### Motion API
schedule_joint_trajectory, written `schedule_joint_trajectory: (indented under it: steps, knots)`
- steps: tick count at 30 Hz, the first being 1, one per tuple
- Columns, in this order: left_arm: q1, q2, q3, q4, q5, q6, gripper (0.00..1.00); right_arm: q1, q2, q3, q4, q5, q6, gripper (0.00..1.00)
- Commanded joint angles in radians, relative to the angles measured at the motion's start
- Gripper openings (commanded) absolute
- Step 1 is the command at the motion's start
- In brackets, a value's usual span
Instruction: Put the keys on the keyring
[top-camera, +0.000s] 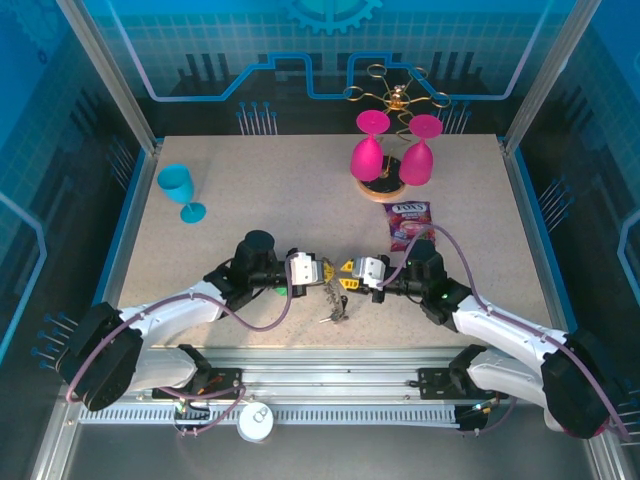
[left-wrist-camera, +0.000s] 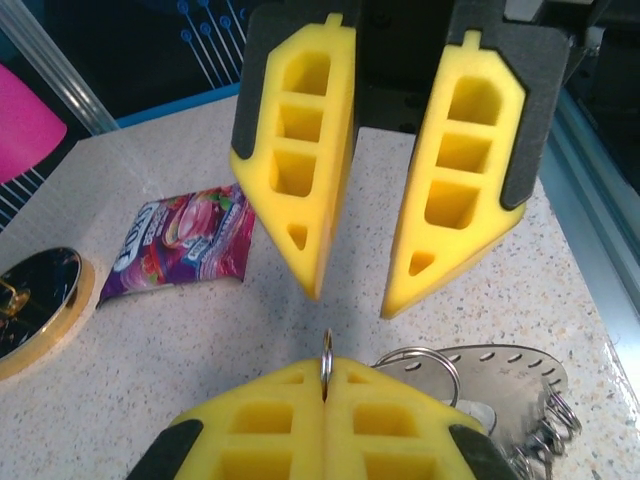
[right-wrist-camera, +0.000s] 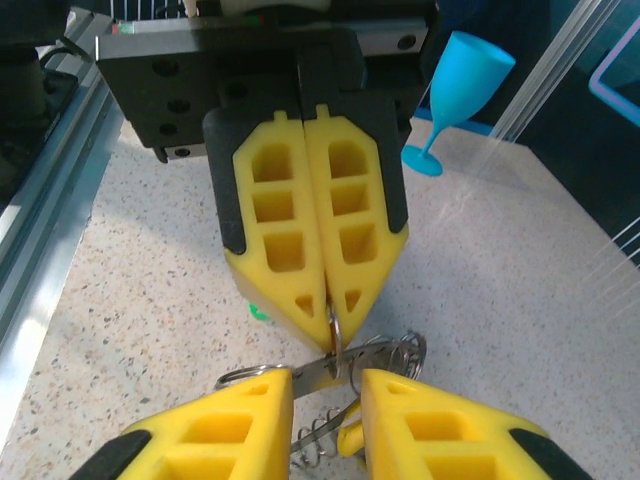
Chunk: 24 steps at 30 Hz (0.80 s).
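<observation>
The keyring (top-camera: 335, 303) hangs in the air between my two grippers. It is a flat metal hoop (left-wrist-camera: 500, 362) with small holes and silvery split rings (left-wrist-camera: 425, 352) along its rim. My left gripper (left-wrist-camera: 326, 372) is shut on one small split ring (right-wrist-camera: 336, 332) at the hoop's edge, pinching it upright. My right gripper (right-wrist-camera: 328, 385) is open just in front of that ring, its fingers apart on either side of the hoop (right-wrist-camera: 322, 366). A green key head (right-wrist-camera: 260, 312) peeks from behind the left fingers (right-wrist-camera: 300, 230). A yellow key head (right-wrist-camera: 350, 442) lies below the hoop.
A purple snack packet (top-camera: 408, 222) lies just behind the right arm. Two pink wine glasses (top-camera: 368, 155) hang upside down on a gold wire stand (top-camera: 395, 98) at the back. A blue glass (top-camera: 180, 190) stands back left. The metal table rail (top-camera: 320, 352) is close.
</observation>
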<state>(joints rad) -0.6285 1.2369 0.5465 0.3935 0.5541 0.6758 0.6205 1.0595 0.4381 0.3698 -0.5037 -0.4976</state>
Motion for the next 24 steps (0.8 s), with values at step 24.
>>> schedule_joint_trajectory:
  steps: [24]
  knots:
    - [0.003, 0.002, -0.013, 0.137, 0.118, -0.059, 0.0, -0.007, 0.022, 0.02, 0.11, -0.069, 0.028, 0.17]
